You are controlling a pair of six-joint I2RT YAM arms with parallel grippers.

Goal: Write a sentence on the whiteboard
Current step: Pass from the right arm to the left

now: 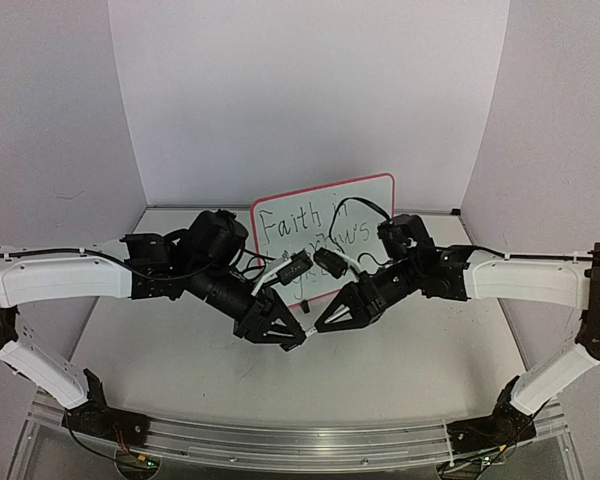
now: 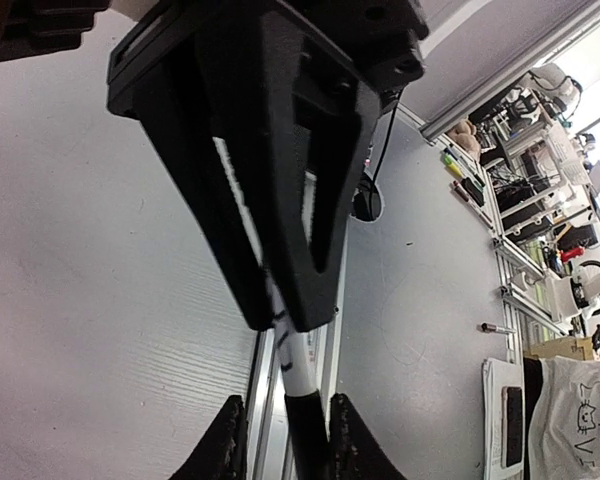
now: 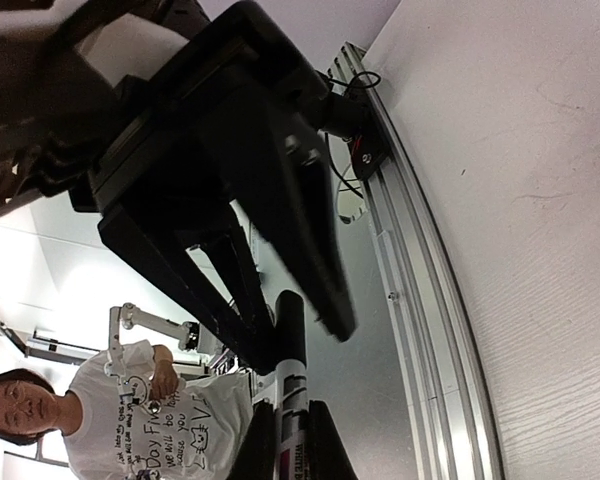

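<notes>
Find the whiteboard (image 1: 372, 203) propped upright at the back of the tabletop (image 1: 400, 375), face turned to the arms, probably so as to take a pen tip from the front. Note the marker (image 2: 290, 365) held in front of it, between the two wrists and apart from the board. Read the right end effector (image 3: 288, 450) as clenched on the white barrel, serving as the anchor. See the left end effector (image 2: 287, 445) set around the black end of the same marker (likely the cap). Cannot tell whether gripping it or merely flanking it, given a sliver of gap beside one finger. Judged from this tip-to-tip pose: a two-handed capping or uncapping, not writing.

As to the board itself: white, rectangular, edged with a thin red-pink frame with rounded corners, sitting slightly askew in the top view. Carries the sentence (image 1: 320, 232) in thin dark handwriting, with "Faith in" legible on the first line, a second line ending in "'s" partly readable, and the rest masked by the arms. Looks finished or close to it, as far as can be seen.
</notes>
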